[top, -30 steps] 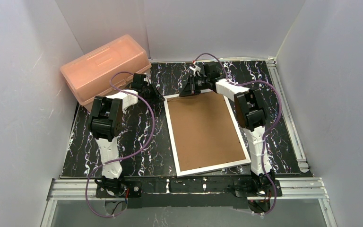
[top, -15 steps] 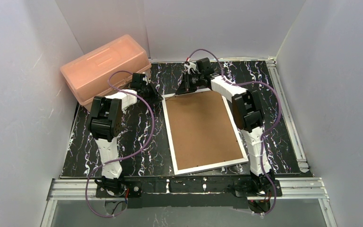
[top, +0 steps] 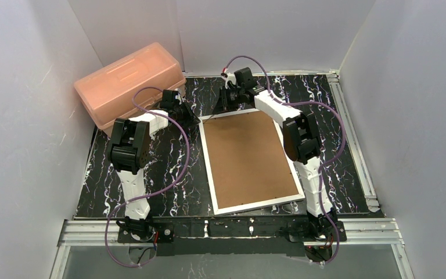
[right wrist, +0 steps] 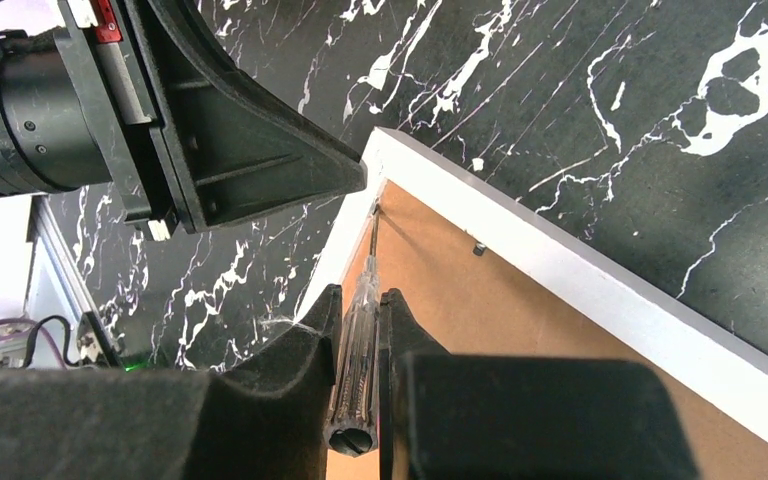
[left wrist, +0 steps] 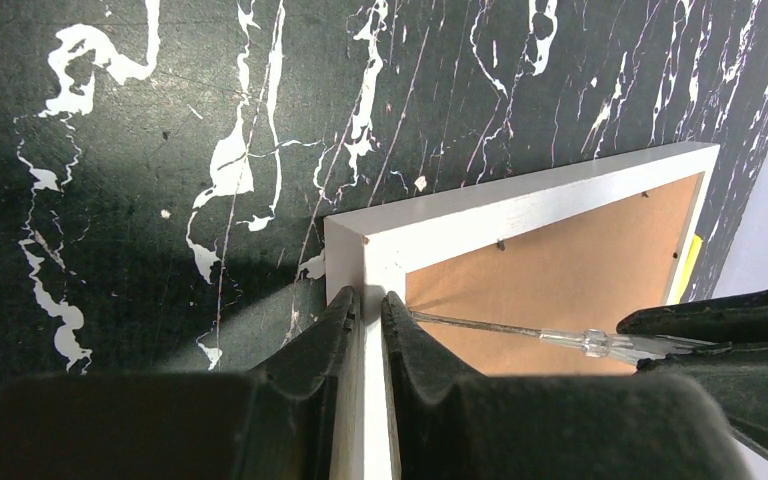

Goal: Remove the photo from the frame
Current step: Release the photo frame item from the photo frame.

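Observation:
The frame [top: 250,160] lies face down on the black marbled table, brown back up inside a thin white border. The photo is hidden beneath that backing. My left gripper [left wrist: 368,297] is shut on the frame's left rail just below its far-left corner; it also shows from above [top: 196,120]. My right gripper [right wrist: 360,292] is shut on a screwdriver [right wrist: 357,350] with a clear handle. The thin shaft [left wrist: 480,325] lies low over the backing, its tip at the inner edge of the left rail beside my left fingers.
A pink plastic box [top: 129,84] stands at the far left, behind the left arm. A small metal tab [right wrist: 477,247] sits on the backing along the far rail. White walls close in the table on three sides, and a metal rail [top: 348,128] runs along the right.
The right gripper has moved the screwdriver slightly up and left near the frame's far-left corner. The frame has shifted slightly left. The left gripper has kept its hold.

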Robot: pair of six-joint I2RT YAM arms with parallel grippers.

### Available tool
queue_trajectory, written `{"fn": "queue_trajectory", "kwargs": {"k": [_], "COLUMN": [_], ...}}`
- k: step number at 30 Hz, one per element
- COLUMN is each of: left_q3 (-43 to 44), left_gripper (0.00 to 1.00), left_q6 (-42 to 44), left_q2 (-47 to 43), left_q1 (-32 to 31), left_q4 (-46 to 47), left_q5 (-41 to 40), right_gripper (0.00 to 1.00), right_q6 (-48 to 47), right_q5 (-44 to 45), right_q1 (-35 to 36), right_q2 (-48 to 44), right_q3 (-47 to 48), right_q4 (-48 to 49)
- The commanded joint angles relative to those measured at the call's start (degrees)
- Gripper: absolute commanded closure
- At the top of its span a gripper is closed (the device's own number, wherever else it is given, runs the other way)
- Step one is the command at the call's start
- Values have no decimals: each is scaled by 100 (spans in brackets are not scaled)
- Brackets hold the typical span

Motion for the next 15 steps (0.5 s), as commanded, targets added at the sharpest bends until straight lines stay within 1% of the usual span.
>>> {"fn": "queue_trajectory", "kwargs": {"k": [1, 15], "left_q3": [-76, -150], "left_gripper": [90, 91], "left_q6": [-127, -296], "left_q2": [-82, -142], "left_q1": [-404, -673], "left_q4": [-181, -180], "left_q5": [550, 452], "right_gripper": [99, 99], "right_q6": [404, 61], "right_q5": [-1045, -495], "right_q1": [774, 1179], "right_q2": [-299, -354], "right_q3": [637, 1075], "right_q4": [862, 294]}}
